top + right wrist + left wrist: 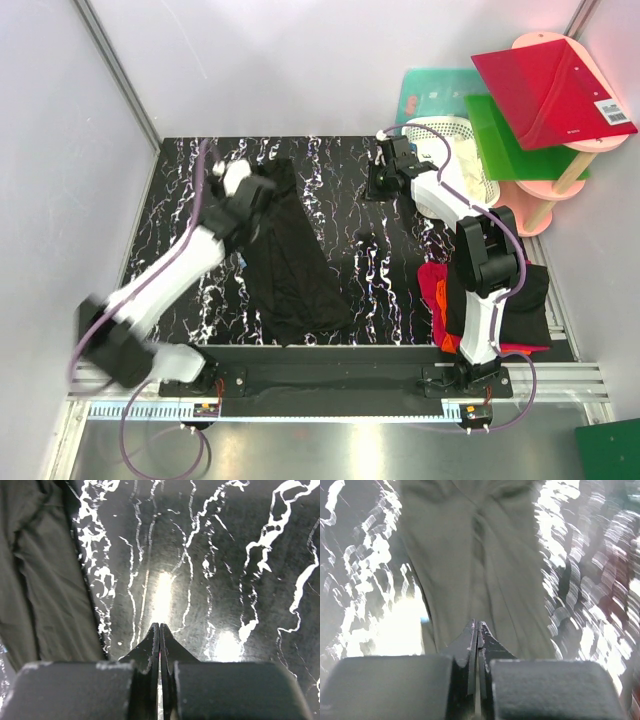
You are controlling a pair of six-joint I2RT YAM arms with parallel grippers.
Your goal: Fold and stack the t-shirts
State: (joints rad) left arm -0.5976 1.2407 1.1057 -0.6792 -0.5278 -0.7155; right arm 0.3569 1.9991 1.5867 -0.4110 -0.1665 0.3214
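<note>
A black t-shirt (pixel 295 265) lies spread on the black marbled table (pixel 380 290), left of centre. My left gripper (pixel 262 192) hovers over its far left part, blurred. In the left wrist view it (pixel 478 625) is shut, with the shirt (pixel 485 555) beyond the tips and no cloth seen between them. My right gripper (pixel 383 175) is over bare table at the back; in the right wrist view it (pixel 159 627) is shut and empty, with the shirt's edge (pixel 40 580) to its left. A stack of tees (pixel 520 295), black over red and orange, sits at the near right.
A white lattice basket (pixel 462 150) stands at the back right corner. Red (pixel 550 90), green (pixel 510 140) and teal (pixel 430 95) boards rest on and by a pink stand (pixel 560 185) to the right of it. Walls close the left and back sides.
</note>
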